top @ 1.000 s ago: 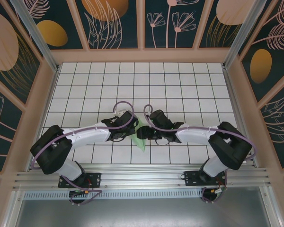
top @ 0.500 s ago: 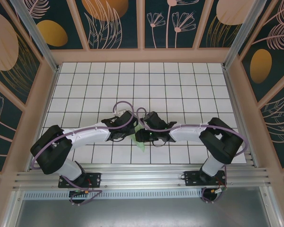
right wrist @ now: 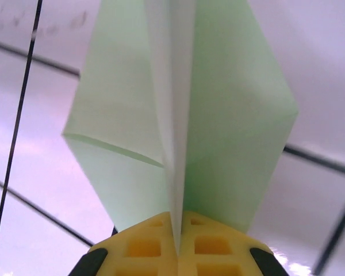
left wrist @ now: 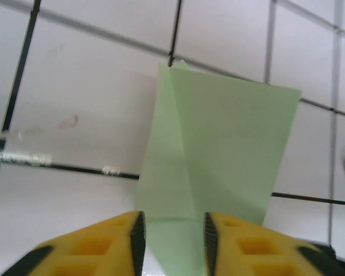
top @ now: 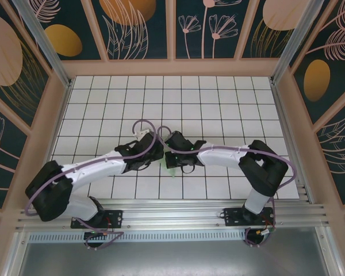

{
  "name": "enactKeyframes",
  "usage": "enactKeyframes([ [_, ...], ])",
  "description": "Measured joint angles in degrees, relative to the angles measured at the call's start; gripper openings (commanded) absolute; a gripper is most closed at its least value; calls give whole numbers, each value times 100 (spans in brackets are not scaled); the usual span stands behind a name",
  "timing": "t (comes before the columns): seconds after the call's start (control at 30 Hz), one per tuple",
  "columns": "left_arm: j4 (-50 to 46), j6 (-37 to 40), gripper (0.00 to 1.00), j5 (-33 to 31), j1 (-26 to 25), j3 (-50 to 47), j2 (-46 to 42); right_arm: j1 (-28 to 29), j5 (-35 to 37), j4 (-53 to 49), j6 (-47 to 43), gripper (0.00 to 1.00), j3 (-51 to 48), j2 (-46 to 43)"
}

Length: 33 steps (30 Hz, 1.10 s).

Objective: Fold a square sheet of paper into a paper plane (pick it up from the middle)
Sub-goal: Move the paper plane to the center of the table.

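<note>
The square sheet of paper is folded into a pale green paper plane (right wrist: 236, 126) with a raised centre crease, and it lies over the white grid tiles. My right gripper (right wrist: 177, 238) is shut on that centre crease, with both wings spreading away from the yellow fingers (right wrist: 144, 247). My left gripper (left wrist: 171, 238) is open; its yellow fingers (left wrist: 103, 247) stand apart with the paper plane (left wrist: 224, 144) running into the gap. In the top view the left gripper (top: 160, 156) and right gripper (top: 170, 159) meet tip to tip over the paper plane (top: 171, 168), which is mostly hidden.
The white tiled table (top: 218, 103) spreads wide behind and beside the arms. Wooden frame walls (top: 172, 68) close it in on three sides. An aluminium rail (top: 172, 215) with the arm bases runs along the near edge.
The right gripper has shut on the paper's centre crease. The left gripper's jaws have come apart, letting go of the paper. Both wrists have shifted slightly left.
</note>
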Motion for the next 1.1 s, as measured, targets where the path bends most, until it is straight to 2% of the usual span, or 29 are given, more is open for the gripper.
enactKeyframes([
  [0.13,81,-83,49,-308,39,-164,-756,-286,590,-660,0,1,584,61],
  [0.33,101,-199,49,-581,308,-671,-1281,-778,813,-1141,-9,4,1132,667],
  [0.47,76,-256,49,-605,409,-881,-1314,-831,855,-1373,-48,10,1532,1259],
  [0.53,59,-260,49,-603,422,-890,-1314,-828,866,-1443,-57,20,1665,1464],
  [0.57,59,-260,48,-603,431,-890,-1314,-828,866,-1482,-76,21,1720,1513],
  [0.8,68,-256,48,-599,468,-887,-1246,-828,874,-1698,-70,22,1978,1679],
  [1.1,63,-251,49,-560,485,-855,-918,-739,1010,-2011,28,17,2302,1910],
])
